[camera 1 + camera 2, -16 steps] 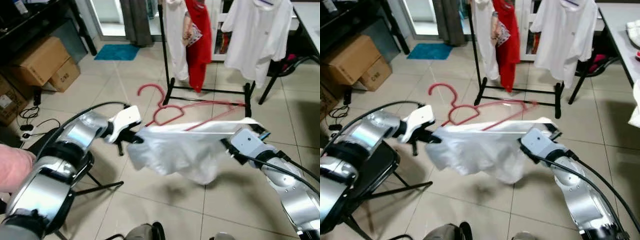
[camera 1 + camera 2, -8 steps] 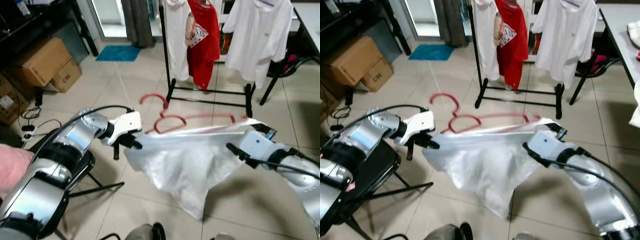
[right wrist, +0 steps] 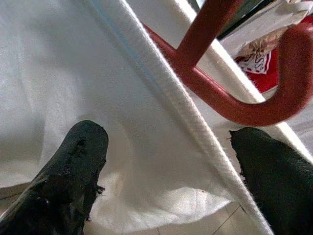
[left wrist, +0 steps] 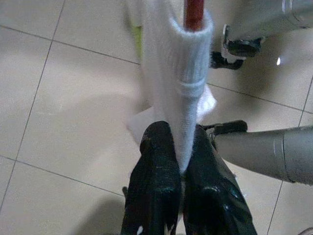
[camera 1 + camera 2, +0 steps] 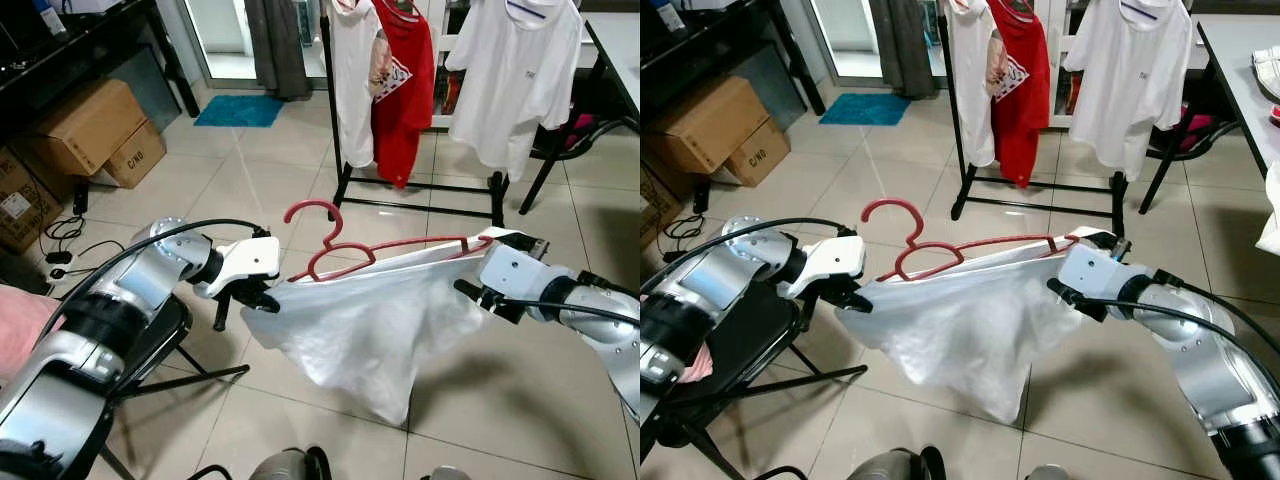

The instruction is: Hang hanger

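At frame centre a red plastic hanger carried a white cloth garment that sagged toward the beige tiled floor. The left gripper, at centre left, had its fingers pressed together, pinching the garment's ribbed edge. The right gripper, at centre right, had its fingers spread wide across the garment and the hanger's end. A black metal clothes rack with hung shirts stood at upper centre
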Motion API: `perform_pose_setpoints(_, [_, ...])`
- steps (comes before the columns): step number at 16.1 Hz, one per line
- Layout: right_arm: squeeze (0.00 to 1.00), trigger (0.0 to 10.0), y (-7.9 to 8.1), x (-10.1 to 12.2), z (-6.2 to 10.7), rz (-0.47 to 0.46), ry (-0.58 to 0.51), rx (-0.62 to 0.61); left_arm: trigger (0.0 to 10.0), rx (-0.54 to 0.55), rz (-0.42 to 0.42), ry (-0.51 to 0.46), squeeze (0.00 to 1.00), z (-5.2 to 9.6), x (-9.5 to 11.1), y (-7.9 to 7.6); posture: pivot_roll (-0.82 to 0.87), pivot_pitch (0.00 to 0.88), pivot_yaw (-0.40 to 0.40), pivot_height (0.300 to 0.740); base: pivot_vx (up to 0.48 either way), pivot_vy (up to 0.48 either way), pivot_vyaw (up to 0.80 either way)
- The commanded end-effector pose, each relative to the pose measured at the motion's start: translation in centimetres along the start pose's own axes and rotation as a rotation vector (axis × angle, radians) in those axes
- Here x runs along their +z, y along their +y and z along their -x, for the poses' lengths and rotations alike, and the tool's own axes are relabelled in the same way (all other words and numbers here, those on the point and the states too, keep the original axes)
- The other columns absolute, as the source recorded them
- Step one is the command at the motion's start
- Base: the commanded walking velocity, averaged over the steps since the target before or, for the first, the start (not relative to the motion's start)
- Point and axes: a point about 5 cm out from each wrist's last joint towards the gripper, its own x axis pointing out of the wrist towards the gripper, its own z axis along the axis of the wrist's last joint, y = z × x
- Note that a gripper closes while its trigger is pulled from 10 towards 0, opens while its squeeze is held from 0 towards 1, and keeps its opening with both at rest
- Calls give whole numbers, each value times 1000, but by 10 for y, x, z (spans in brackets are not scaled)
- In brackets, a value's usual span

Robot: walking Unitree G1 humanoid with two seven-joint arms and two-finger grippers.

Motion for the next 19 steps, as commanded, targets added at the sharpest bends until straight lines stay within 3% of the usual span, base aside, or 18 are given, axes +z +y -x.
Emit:
perform_pose_setpoints(1, [0, 10000, -33, -27, 17, -14, 150, -124, 0, -12, 139, 186, 0, 19, -45, -10, -110, 36, 183, 740, 0, 0, 0])
perform_pose_setpoints(4, [0, 10000, -37, -21, 16, -12, 128, -118, 0, 61, 169, 270, 0, 19, -53, -5, -107, 38, 184, 740, 0, 0, 0])
perform_pose_setpoints(7, [0, 10000, -38, -17, 18, -15, 115, -107, 0, 179, 181, 274, 0, 18, -51, 5, -110, 41, 189, 740, 0, 0, 0])
perform_pose_setpoints(10, [0, 10000, -33, -7, 22, -10, 77, -57, 0, 98, 201, 323, 0, 7, -57, -1, -103, 48, 193, 740, 0, 0, 0])
perform_pose_setpoints(13, [0, 10000, -22, 20, 23, -5, 7, 36, 0, 69, 222, 355, 0, -16, -59, -3, -106, 51, 200, 740, 0, 0, 0])
perform_pose_setpoints(16, [0, 10000, -7, 28, 28, 31, 28, 136, 0, 178, 218, 296, 0, -20, -44, 12, -121, 56, 211, 740, 0, 0, 0])
perform_pose_setpoints(19, [0, 10000, 21, 27, 33, -13, 69, 204, 0, 255, 222, 183, 0, -18, -25, 26, -120, 58, 207, 740, 0, 0, 0])
